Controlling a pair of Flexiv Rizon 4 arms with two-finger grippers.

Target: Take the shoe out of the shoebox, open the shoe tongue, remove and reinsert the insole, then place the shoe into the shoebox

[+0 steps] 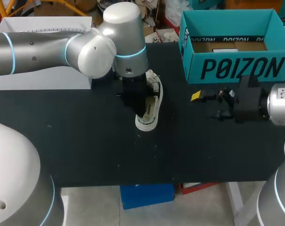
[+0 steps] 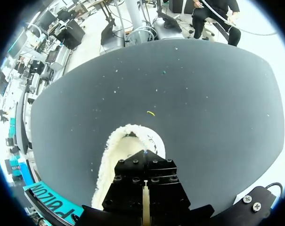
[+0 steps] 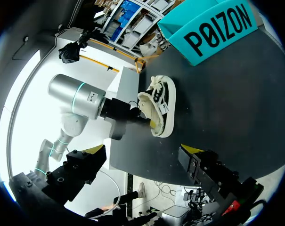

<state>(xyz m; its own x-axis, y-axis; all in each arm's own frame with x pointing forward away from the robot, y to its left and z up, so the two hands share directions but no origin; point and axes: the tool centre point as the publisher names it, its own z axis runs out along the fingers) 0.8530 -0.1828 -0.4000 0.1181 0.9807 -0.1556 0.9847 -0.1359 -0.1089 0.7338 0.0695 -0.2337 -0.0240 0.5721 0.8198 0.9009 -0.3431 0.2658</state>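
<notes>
The left gripper (image 2: 144, 181) sits closest to the left wrist lens, its black body covering the lower middle of that view. It points straight down into the shoe (image 2: 118, 148), whose cream fleece lining rims the opening around the gripper's front end. Its yellow tips are buried inside, so whether they are parted or closed on anything is hidden.

From the head view the left arm (image 1: 48, 47) comes in from the left and bends down over the shoe (image 1: 148, 122), which rests on the black tabletop (image 1: 85, 141) near the middle. The shoe has a white sole and a dark upper, and its laces are at the end farthest from the camera. In the right wrist view its opening faces the descending left gripper.

The right gripper (image 1: 203, 106) hovers high over the tabletop, to the right of the shoe and clear of it. It sits in front of the shoebox (image 1: 236, 68), and its fingers (image 3: 191, 155) are spread wide with nothing between them.

The teal shoebox stands open at the far right of the tabletop, showing a brown floor with a white piece lying on it. It is well apart from the shoe.

A white box (image 1: 38, 81) sits at the tabletop's far left, partly behind the left arm. A tiny yellow scrap (image 2: 150, 113) lies on the tabletop ahead of the shoe.
</notes>
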